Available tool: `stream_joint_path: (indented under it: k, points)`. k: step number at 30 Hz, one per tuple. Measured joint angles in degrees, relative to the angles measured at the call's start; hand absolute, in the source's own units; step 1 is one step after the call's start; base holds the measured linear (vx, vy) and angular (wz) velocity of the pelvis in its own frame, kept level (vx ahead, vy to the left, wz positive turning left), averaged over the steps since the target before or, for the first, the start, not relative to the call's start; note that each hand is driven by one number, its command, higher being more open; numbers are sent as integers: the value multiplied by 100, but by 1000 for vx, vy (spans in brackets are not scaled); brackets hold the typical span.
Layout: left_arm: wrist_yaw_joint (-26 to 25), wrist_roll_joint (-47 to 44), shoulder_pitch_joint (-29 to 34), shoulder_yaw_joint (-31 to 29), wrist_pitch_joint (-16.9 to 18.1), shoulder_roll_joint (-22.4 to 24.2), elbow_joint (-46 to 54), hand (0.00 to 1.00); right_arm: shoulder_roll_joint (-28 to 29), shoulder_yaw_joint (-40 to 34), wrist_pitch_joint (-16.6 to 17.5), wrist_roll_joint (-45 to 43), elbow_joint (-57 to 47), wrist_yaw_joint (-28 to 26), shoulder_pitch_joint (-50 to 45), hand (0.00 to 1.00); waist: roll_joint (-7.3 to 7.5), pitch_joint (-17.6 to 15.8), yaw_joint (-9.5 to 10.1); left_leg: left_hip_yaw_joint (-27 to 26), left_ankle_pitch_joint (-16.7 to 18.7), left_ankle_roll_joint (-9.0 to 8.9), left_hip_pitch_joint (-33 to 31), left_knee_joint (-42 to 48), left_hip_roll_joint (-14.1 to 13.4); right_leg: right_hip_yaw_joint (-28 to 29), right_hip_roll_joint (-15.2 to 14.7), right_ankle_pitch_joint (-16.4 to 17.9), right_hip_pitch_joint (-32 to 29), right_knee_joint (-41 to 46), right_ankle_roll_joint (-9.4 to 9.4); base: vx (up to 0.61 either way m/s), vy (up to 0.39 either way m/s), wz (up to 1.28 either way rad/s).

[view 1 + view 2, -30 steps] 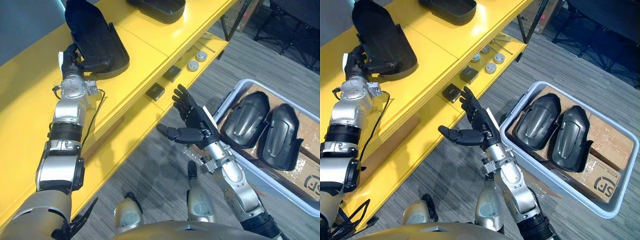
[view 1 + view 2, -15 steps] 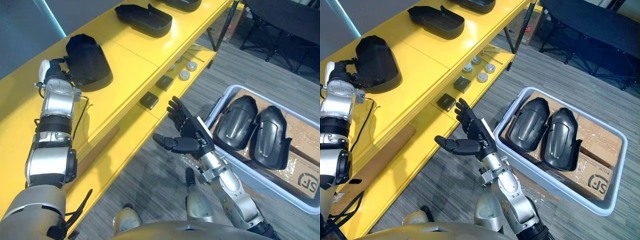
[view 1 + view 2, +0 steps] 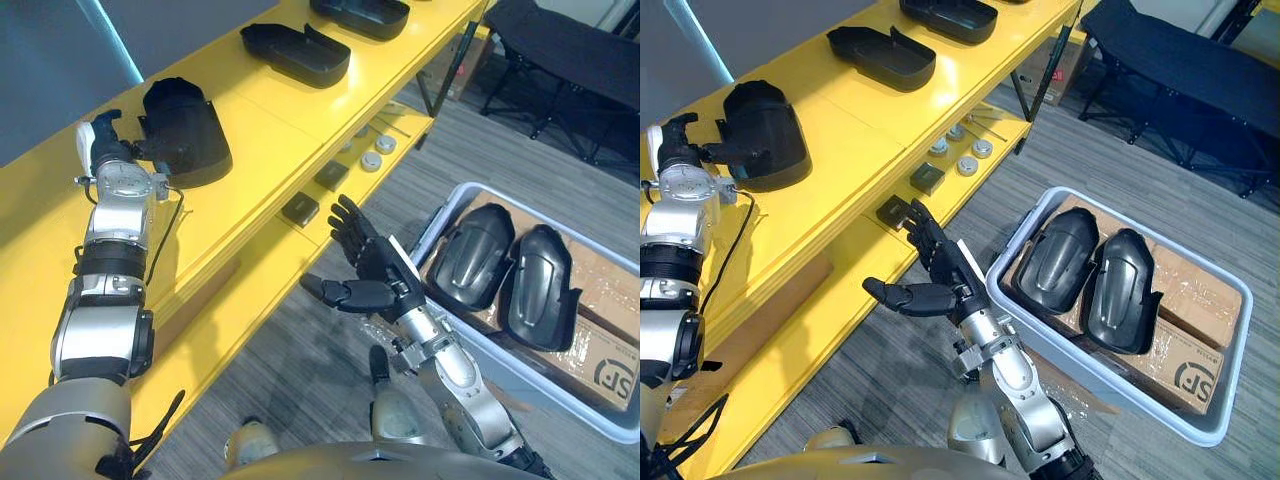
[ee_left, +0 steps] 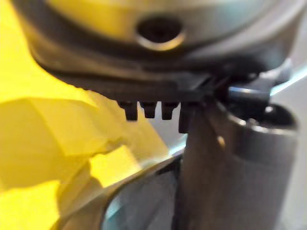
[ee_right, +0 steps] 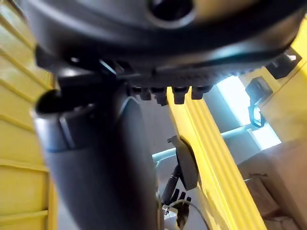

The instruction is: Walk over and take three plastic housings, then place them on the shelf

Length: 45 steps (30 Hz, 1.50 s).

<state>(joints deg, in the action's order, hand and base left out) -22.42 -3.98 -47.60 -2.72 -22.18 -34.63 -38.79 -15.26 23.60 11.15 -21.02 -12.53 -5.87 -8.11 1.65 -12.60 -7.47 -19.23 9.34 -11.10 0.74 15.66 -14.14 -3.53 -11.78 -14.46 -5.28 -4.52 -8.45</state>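
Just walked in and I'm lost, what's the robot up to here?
The left hand is at the edge of a black plastic housing lying on the yellow shelf; whether it grips it is unclear. The right hand hangs open over the floor beside the grey bin, which holds two more housings.

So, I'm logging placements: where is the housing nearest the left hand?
The housing lies on the yellow shelf's top, on the robot's left in the eye views, just past the left hand; another housing lies farther along.
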Motion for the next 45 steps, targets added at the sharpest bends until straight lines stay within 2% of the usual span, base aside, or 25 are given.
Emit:
stream_joint_path:
  k: [3,5,7,9,12,15,17,18,20,24,27,32,37,40,45]
  points:
    - [7,-139,224,-3,390,-9,355,100,-22,6,76,7,10,6,20,100,28,75,165,56,1,-1,67,-46,-1,-99,-1,30,92,-4,35,-40,5,8]
    - [14,-337,547,-17,601,-17,779,100,-28,5,81,7,101,-7,53,100,11,257,264,96,-44,-2,82,-106,4,-188,1,64,104,-4,86,-14,-14,17]
    - [16,-540,855,-78,787,-18,1295,100,-35,-1,81,5,201,-11,164,100,-29,320,306,230,-89,-11,112,-156,4,-322,0,76,220,-3,104,4,-18,25]
    - [9,-946,1290,-222,1078,-18,2024,100,-39,-32,81,6,328,-29,451,100,-81,388,436,260,-152,-19,189,-282,15,-429,-1,98,274,-3,131,-20,-18,11]
    - [6,-1144,1801,-448,1370,42,2717,100,-35,-106,79,2,365,-37,741,100,-154,455,490,408,-243,-14,202,-412,27,-603,-7,154,356,-4,209,-7,-25,26]
    - [26,-1429,2722,-788,1740,489,3811,100,-35,-246,43,27,622,15,1166,100,-232,571,663,617,-317,-4,202,-539,30,-836,-7,196,464,-5,199,7,-25,35]
    - [291,-1897,3697,-944,2064,1141,4819,100,-8,-368,-87,-11,1072,24,1613,100,-283,623,893,796,-359,7,179,-591,33,-1023,-12,250,563,-6,230,7,-12,37]
    - [410,-2021,3915,-933,2122,1315,5012,100,4,-397,-99,-10,1252,31,1744,100,-289,625,954,862,-365,11,172,-592,33,-1088,-12,264,601,-7,233,0,-11,42]
    - [736,-2086,4548,-761,2287,1749,5258,100,65,-406,-281,10,1945,206,2336,100,-310,637,1252,1101,-388,19,132,-614,47,-1271,-12,311,694,-36,213,-24,-12,40]
    - [1054,-2071,4927,-733,2469,1855,5149,100,327,-390,-475,10,2195,360,2906,100,-325,645,1519,1466,-534,-32,-104,-745,68,-1632,-12,342,688,-36,232,-19,-18,46]
    - [1479,-2150,5060,-731,2952,2208,5170,100,779,-376,-552,64,2934,659,3652,100,-358,646,1753,1747,-648,-5,-217,-791,98,-1895,-17,360,760,-33,248,4,-4,39]
    - [1751,-2136,5327,-639,3364,2570,5501,100,1129,-286,-577,163,3451,1036,4063,100,-398,630,2028,2017,-693,15,-404,-792,191,-2167,-88,394,795,-6,201,8,24,30]
    - [1820,-2131,5802,-492,3487,2910,5747,100,1395,-270,-579,258,3451,1358,4232,100,-470,579,2236,2185,-718,-21,-441,-805,274,-2362,-156,446,873,-6,144,26,41,21]
    - [1903,-2263,5999,-352,3488,3141,5749,100,1562,-299,-655,272,3463,1935,4526,100,-530,544,2286,2259,-729,-6,-454,-821,317,-2472,-198,496,928,-4,82,17,32,15]
    - [1923,-2300,6187,-151,3494,3356,5947,100,1982,-606,-721,265,3786,2873,4781,100,-532,543,2327,2272,-754,23,-452,-885,363,-2575,-258,545,967,-3,49,31,32,10]
